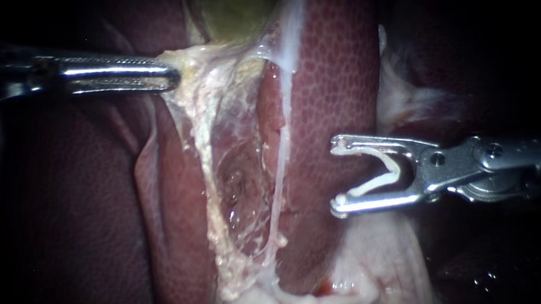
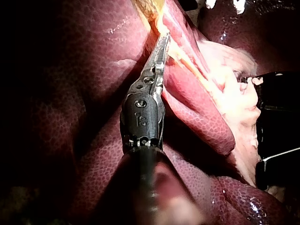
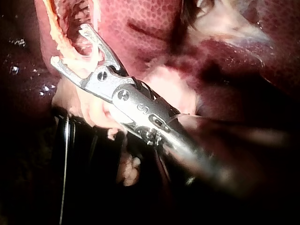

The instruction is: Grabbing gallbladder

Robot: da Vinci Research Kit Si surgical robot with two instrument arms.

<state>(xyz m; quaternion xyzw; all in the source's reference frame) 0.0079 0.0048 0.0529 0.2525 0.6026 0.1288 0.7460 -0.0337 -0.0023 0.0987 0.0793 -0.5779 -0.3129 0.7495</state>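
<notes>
Gallbladder (image 1: 237,7) sits above a pale fringe (image 1: 200,85) clamped in the left tool (image 1: 172,77); the right tool (image 1: 341,177), jaws spread, holds a white clip (image 1: 392,174).

Two instruments: left instrument (image 1: 174,80), right instrument (image 1: 339,175). One white clip (image 1: 381,173). One liver (image 1: 334,79) and one gallbladder (image 1: 237,7). One thin pale tube (image 1: 280,166) for certain; a second beside it hard to tell.

Mottled dk-red liver (image 1: 337,80), olive gallbladder (image 1: 237,7)
</notes>
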